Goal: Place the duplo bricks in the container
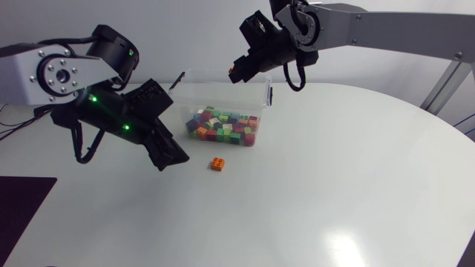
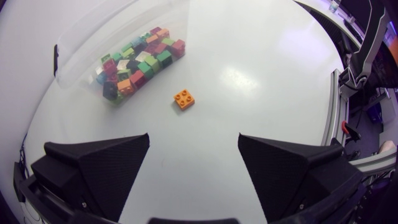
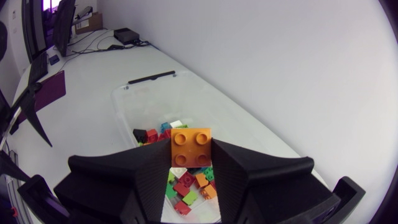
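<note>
The white table (image 1: 334,185) lay bare across its near part. The left arm came in from the left, and the left gripper (image 1: 169,154) hung low over the table with its 2 wedge fingers (image 2: 99,165) spread wide and nothing between them. Just ahead of that gap, a loose orange brick (image 1: 217,164) with 4 studs sat flat on the table, apart from both fingers and touching neither.

Beyond the loose brick stood the clear container (image 1: 265,104), upright and without a lid. The brick lay near its front wall but outside it. Inside, a pile of bricks (image 1: 226,126) in red, green, orange, white, blue and black covered the nearer end of the floor. In the left wrist view the same pile (image 2: 140,62) showed through the clear wall, a little past the loose brick.

Farthest back, the right arm reached in from the right, with the right gripper (image 1: 239,70) held above the container's far end. In its wrist view the fingers were closed narrow from 2 sides on a held orange brick (image 3: 191,147), also of 4 studs and turned studs toward the camera. The container's floor and some of the pile showed below it.
</note>
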